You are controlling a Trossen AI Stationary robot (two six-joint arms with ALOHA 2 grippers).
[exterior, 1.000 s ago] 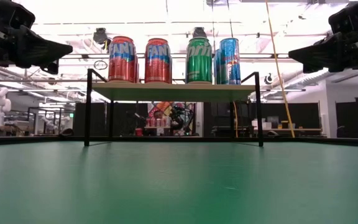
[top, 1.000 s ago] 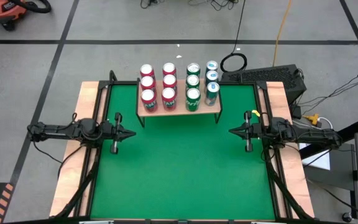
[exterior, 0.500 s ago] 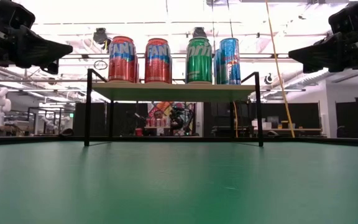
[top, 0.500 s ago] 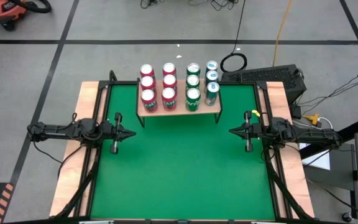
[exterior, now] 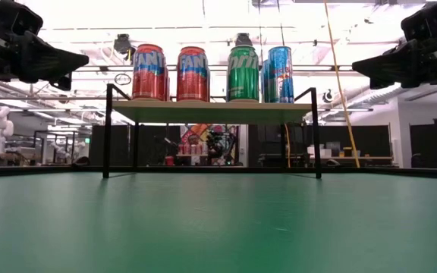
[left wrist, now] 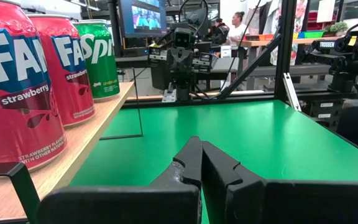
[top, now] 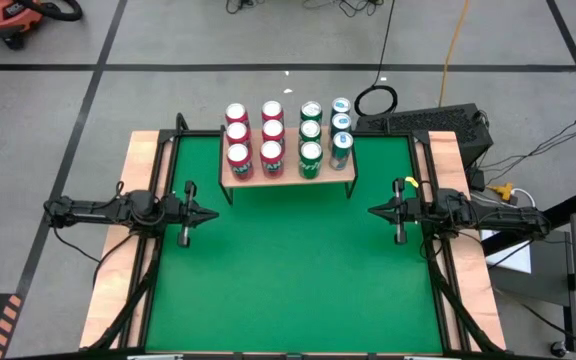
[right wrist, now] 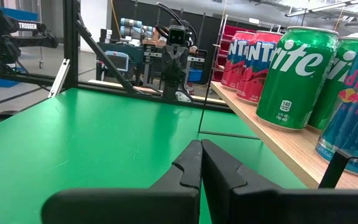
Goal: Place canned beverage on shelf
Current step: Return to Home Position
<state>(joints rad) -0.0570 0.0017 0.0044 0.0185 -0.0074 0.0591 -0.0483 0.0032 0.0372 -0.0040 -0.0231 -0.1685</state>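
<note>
One green desk (top: 288,270) carries the shelf (top: 290,177) at its far edge, filled with twelve cans in colour-sorted files: red cans (top: 239,155), green cans (top: 310,153), and the blue cans (top: 341,143) nearest the right arm. Left tool (top: 208,214) and right tool (top: 376,211) hang at opposite desk sides, fingers pressed together and empty, seemingly parked because nothing remains to place. At desk level, each file's rear cans hide behind the front one.
</note>
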